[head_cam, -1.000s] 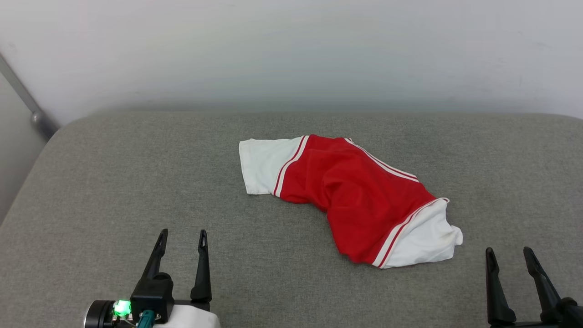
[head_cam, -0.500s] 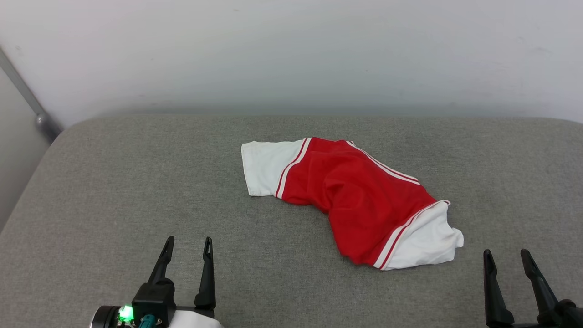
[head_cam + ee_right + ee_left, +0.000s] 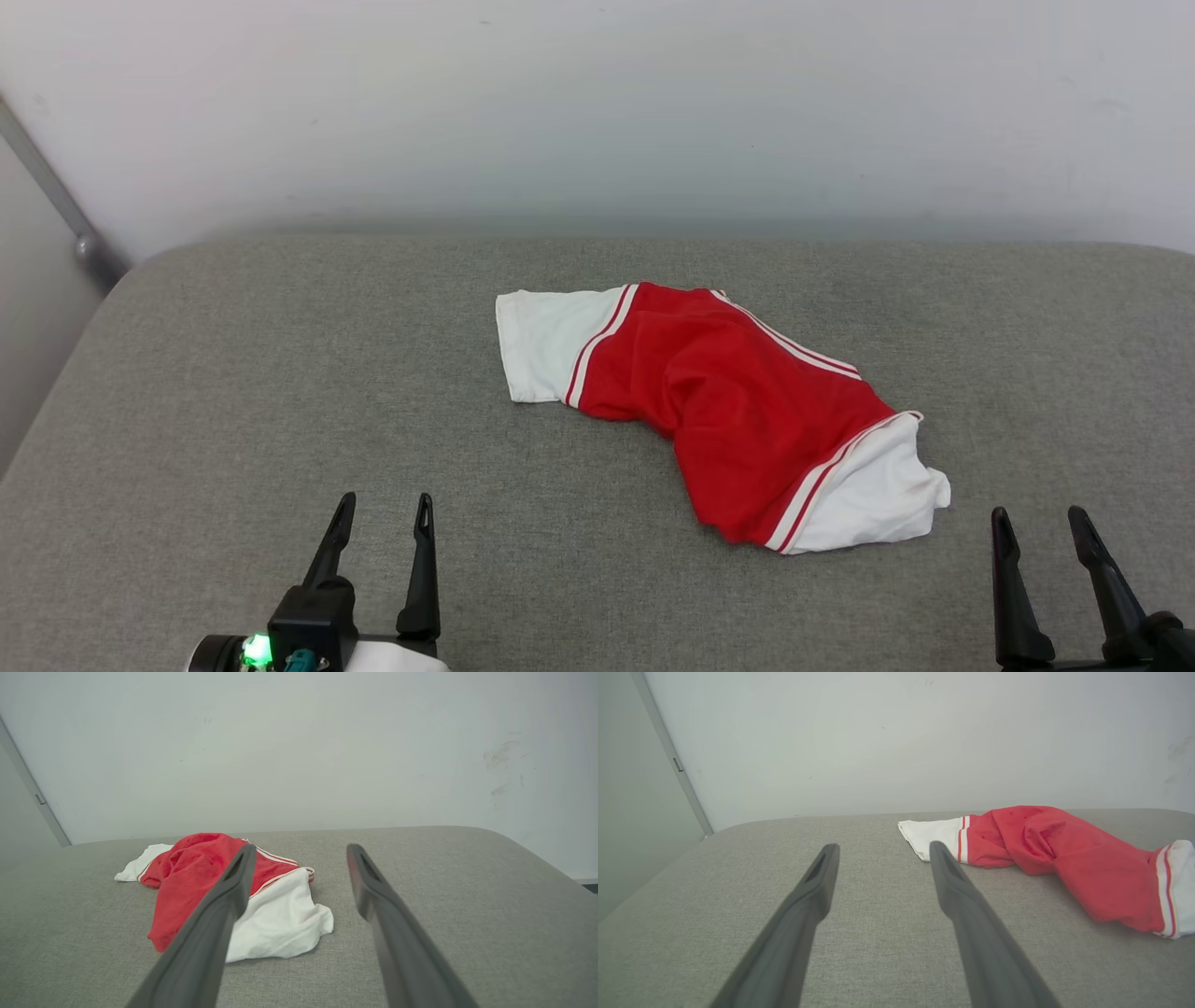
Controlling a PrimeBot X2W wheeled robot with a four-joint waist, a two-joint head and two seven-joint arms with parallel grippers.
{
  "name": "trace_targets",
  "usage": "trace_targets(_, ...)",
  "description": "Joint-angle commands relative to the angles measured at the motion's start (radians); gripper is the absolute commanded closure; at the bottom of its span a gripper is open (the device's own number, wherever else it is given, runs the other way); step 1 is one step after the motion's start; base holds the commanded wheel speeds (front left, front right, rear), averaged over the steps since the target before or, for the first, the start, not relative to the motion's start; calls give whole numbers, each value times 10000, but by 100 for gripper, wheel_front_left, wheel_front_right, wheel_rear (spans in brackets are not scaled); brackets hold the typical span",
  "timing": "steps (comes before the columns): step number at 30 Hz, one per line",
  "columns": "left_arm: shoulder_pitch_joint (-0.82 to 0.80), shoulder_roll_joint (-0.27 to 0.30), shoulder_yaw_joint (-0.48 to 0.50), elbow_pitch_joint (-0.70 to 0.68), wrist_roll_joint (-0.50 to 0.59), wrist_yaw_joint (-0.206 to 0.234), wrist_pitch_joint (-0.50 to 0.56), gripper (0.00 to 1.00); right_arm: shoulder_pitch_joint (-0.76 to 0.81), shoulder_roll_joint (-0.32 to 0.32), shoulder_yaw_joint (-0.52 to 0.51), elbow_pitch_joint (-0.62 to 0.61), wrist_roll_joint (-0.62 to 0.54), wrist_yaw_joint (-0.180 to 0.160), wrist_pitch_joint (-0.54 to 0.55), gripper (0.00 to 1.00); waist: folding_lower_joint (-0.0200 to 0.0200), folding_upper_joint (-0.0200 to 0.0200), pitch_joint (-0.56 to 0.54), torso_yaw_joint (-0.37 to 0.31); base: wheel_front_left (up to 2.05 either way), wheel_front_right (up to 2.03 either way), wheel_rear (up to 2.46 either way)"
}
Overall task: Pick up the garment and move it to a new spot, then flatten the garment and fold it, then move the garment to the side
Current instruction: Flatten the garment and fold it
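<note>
Red & white shirt lies crumpled mid grey cushion. Left gripper & right gripper hover near front edge, both spread, holding nothing, apart from shirt.

Soft, even, bright light falls from above. The garment throws only a thin shadow on the tabletop along its near edge. The wall darkens just above the tabletop's far edge. In both wrist views the fingers blur close to the lens.
</note>
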Motion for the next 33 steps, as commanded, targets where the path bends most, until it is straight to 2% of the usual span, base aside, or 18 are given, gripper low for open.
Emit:
trace_targets(1, 81, -54, 70, 13, 59, -59, -24, 0, 92, 9, -15, -33, 8, -3, -24, 0, 0, 0, -3, 1, 0, 0, 0)
trace_targets(9, 62, -130, 213, -4, 120, -113, -24, 0, -482, 8, -343, -613, 30, -5, -24, 0, 0, 0, 19, 11, 0, 0, 0)
trace_targets(14, 86, -178, 363, -107, 109, -22, -24, 0, -1639, 9, -395, -1397, -689, -3, -24, 0, 0, 0, 146, -148, 0, 0, 0)
trace_targets(18, 19, -204, 425, -193, 92, 13, -24, 0, -2768, -5, 23, -1574, -1536, -5, -22, 0, 0, 0, 319, -223, 0, 0, 0)
trace_targets(21, -134, -212, 455, -243, 78, -3, -24, 0, -3513, -579, 520, -958, -1678, -6, -22, 0, 0, 0, 499, -221, 0, 0, 0)
trace_targets(24, -236, -224, 497, -280, 64, -23, -24, 0, -4200, -1712, 1426, 207, -1606, -6, 415, 0, 0, 0, 665, -177, 0, 0, 0)
trace_targets(28, -371, -235, 578, -350, 30, 9, -24, 0, -5167, -3261, 2965, 1212, -837, -6, 2369, 0, 0, 0, 973, -129, 0, 0, 0)
trace_targets(33, -624, -240, 599, -389, 53, -47, -24, 0, -6161, -5078, 5412, 1644, 1209, -6, 5370, 0, 0, 0, 1463, -31, 0, 0, 0)
